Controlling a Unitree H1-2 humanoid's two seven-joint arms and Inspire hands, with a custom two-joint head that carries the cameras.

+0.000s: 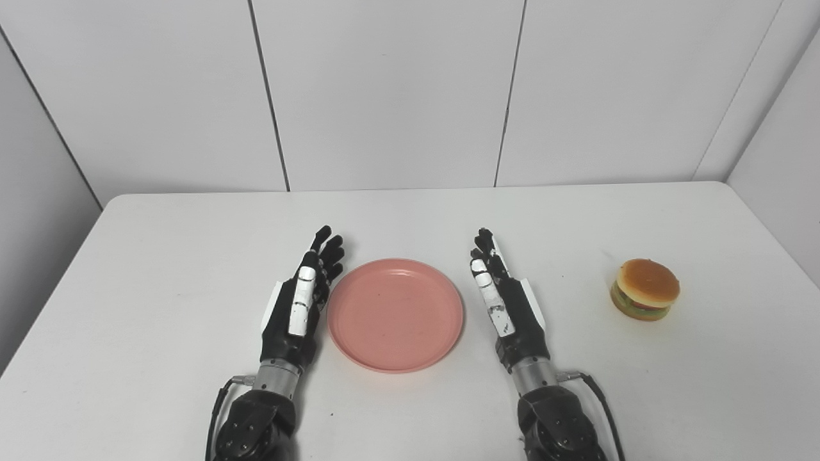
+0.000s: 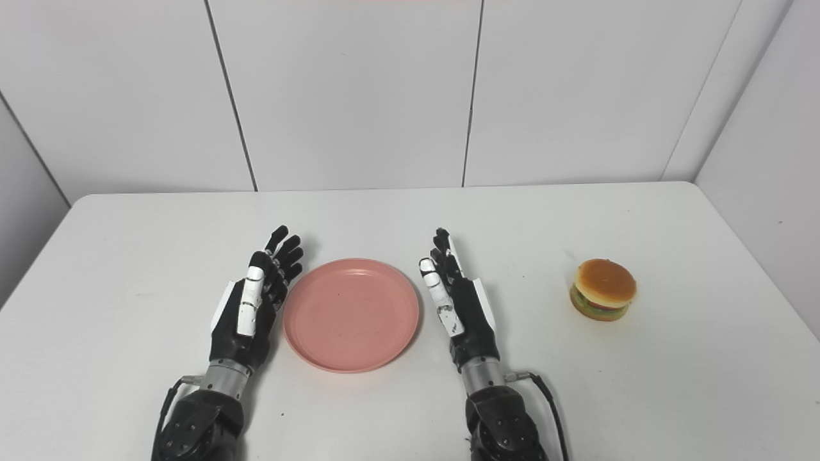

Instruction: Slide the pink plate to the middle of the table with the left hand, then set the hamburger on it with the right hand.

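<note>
A white table (image 1: 160, 256) stands against pale wall panels, seen from above by the robot's head cameras. A pink plate (image 1: 395, 314) lies flat well back from the table's front edge, roughly midway between its left and right sides, and it is empty.

The left hand (image 1: 300, 306) sits just beside the plate's left rim, fingers stretched forward and held apart, gripping nothing; whether it touches the rim is hard to tell. The right hand (image 1: 506, 301) sits near the plate's right side with a clear gap between them, its fingers likewise straight and open, empty.

A hamburger (image 1: 645, 289) stands upright well to the right of the plate, beyond the right hand, untouched by either hand.

Judging from the layout, the plate looks already placed about centrally, so the sliding step seems done or nearly so. The remaining work appears to be the right hand reaching to the hamburger, picking it up and setting it on the plate.

Both forearms are cut off at the bottom edge. The palms face inward and cannot be seen properly.
</note>
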